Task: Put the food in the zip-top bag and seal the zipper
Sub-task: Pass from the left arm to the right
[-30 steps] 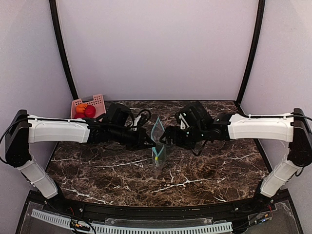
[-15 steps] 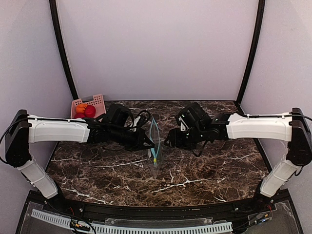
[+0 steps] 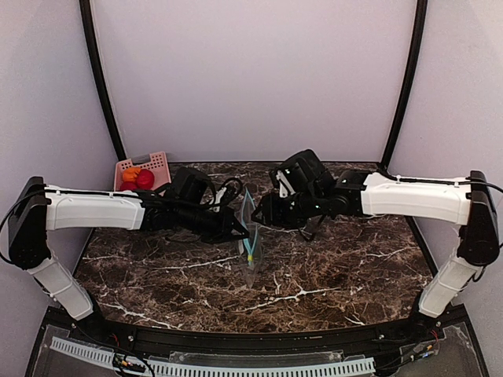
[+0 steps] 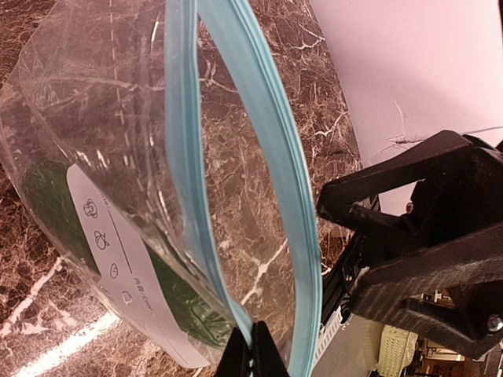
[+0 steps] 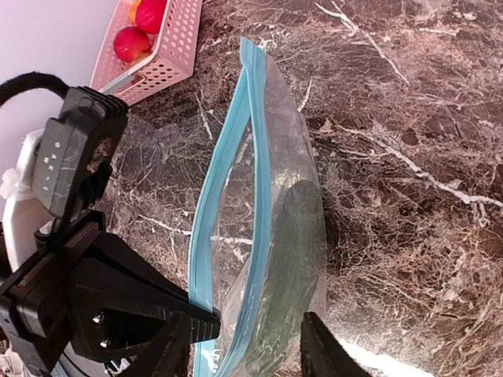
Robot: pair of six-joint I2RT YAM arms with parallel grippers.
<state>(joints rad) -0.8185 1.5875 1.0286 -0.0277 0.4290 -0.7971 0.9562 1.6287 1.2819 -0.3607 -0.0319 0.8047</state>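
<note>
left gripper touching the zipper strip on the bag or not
Touching: the left wrist view shows the left gripper pinched shut on the zipper.

Dark marble table [image 3: 338,267] carries a pink basket [image 3: 157,163], far left

The zip-top bag [image 3: 250,236] stands upright on edge at the middle of the marble table [image 3: 354,267]. It is clear plastic with a white label [image 4: 118,259] and a dark green patch showing through its lower part. Its zipper [image 4: 182,94], a teal-blue strip, is unsealed, its two lips bowed apart so the mouth gapes. The food [image 5: 130,43], small red and orange round pieces, lies outside the bag in the pink basket [image 5: 169,63] at the table's far left corner.
</note>
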